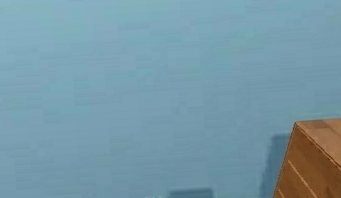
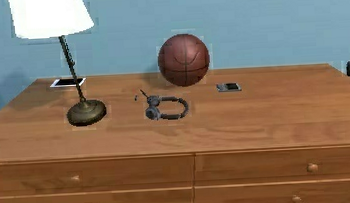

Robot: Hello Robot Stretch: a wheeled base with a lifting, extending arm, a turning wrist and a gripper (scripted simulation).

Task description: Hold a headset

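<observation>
While the headset (image 2: 167,109) lies flat near the middle of the dresser (image 2: 284,109), its long axis runs across the arm side view, band arcing right. Lamp (image 2: 50,18) just left; basketball (image 2: 184,59) behind; phone (image 2: 228,87) beyond. Forward view: teal wall (image 1: 157,78), dresser corner (image 1: 328,161). Hand state: cannot tell.

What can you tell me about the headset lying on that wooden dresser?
The headset is a small, dark grey-black thing lying flat on the brown wooden dresser top. Its band and ear pads curl into a rough ring, and a thin stalk, perhaps a microphone, pokes out toward the picture's upper left. It sits apart from the lamp base on its left, nearer the camera than the basketball. It seems to touch only the wood.
</observation>
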